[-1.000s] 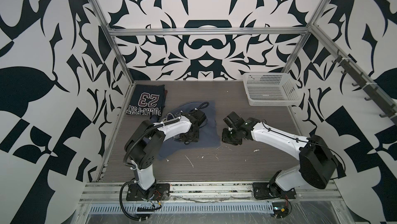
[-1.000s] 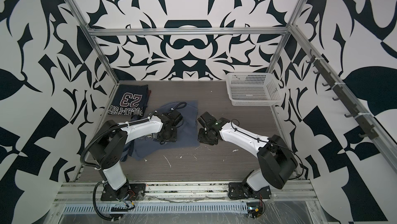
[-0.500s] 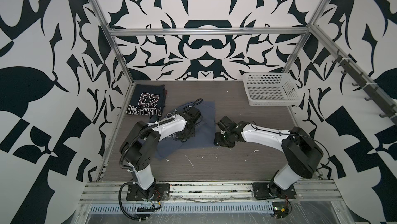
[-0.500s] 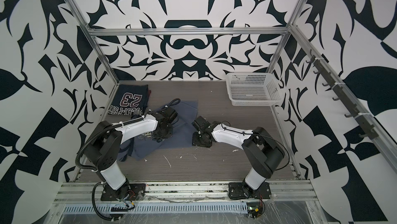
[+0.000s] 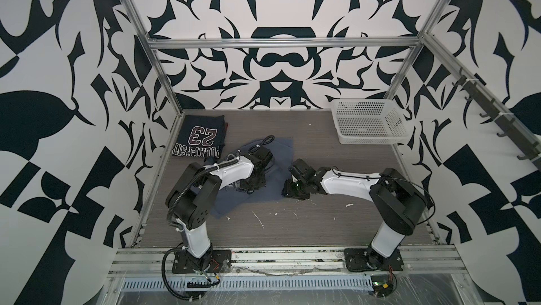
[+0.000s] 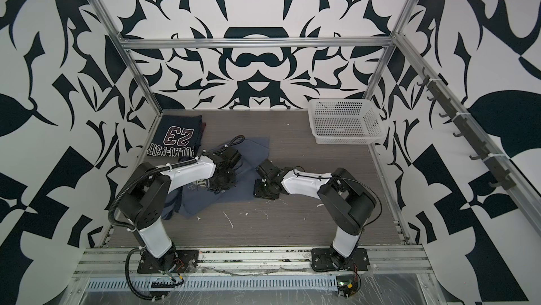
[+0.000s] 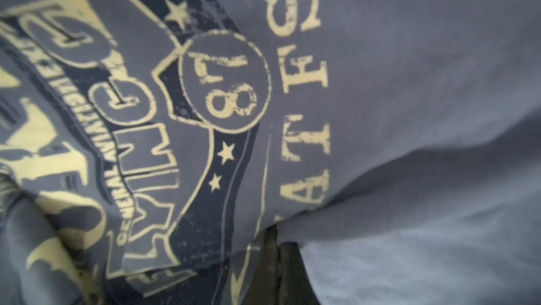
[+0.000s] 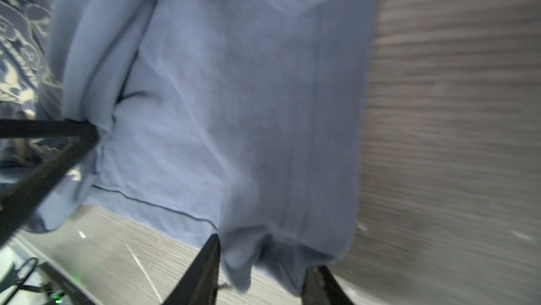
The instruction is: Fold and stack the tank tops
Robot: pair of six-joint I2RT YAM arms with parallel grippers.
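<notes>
Left gripper (image 7: 279, 243) pinches the slate-blue tank top (image 5: 275, 176); right gripper (image 8: 265, 253) stands open astride its edge; table (image 5: 322, 224) beyond.

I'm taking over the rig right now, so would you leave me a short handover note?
Left pincer: shut on the blue tank top, beside its print.
Right pincer: jaws apart around that top's edge; grip unclear.
Navy tank top: folded, at the table's far left corner.
Done: navy one folded.
Left: fold the blue one, then stack them.
</notes>
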